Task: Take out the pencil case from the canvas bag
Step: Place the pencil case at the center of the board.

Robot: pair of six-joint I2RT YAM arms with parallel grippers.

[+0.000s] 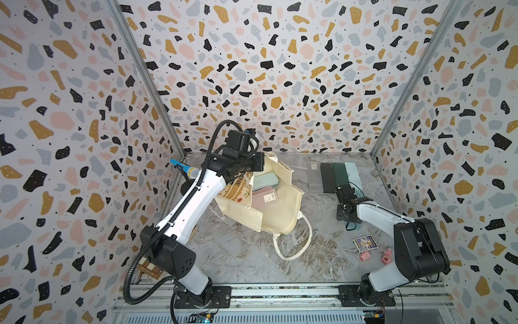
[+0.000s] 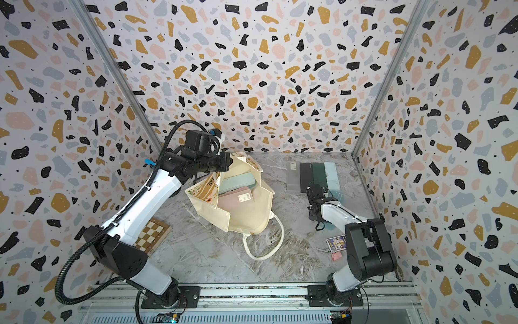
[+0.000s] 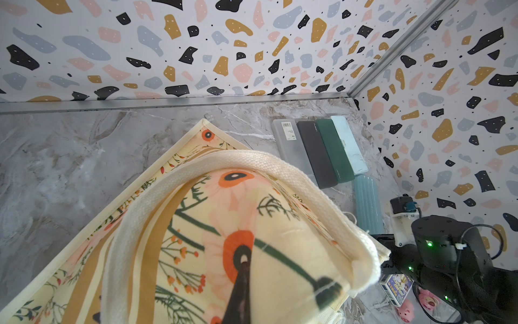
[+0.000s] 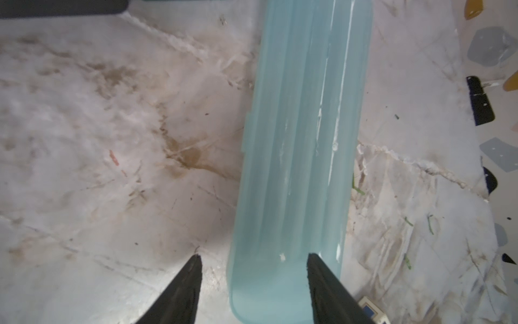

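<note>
Closest to the lens, the rail (image 1: 280, 291) carries both arm bases. Your left gripper (image 3: 244, 263) is clamped tight on the printed side of the bag (image 1: 280, 213). In its wrist view you see just one dark finger (image 3: 241, 291) pressed into the floral cloth, with a thick handle (image 3: 252, 161) draped across the cloth beyond it. That grip holds the upper side up, so the mouth gapes in both top views while the rest of the bag lies on the table (image 1: 238, 261), left of middle, its other handle (image 1: 291, 248) looped loose on the marble toward the rail. Inside lie a pink case (image 1: 265, 197) with a barcode label and, just behind it, a mint case (image 1: 266, 179). Your right gripper (image 4: 253, 262) hangs low at the right, well apart from the bag, fingers (image 4: 190, 280) spread and gripping nothing: one tip is over the near end of a ribbed blue case (image 4: 297, 140), the other over bare marble beside it. That case lies flat on the table, just in front of a row of four cases (image 1: 328, 179) by the back wall. A card box (image 1: 364, 243) and two pink toys (image 1: 364, 256) sit beside the right arm.
</note>
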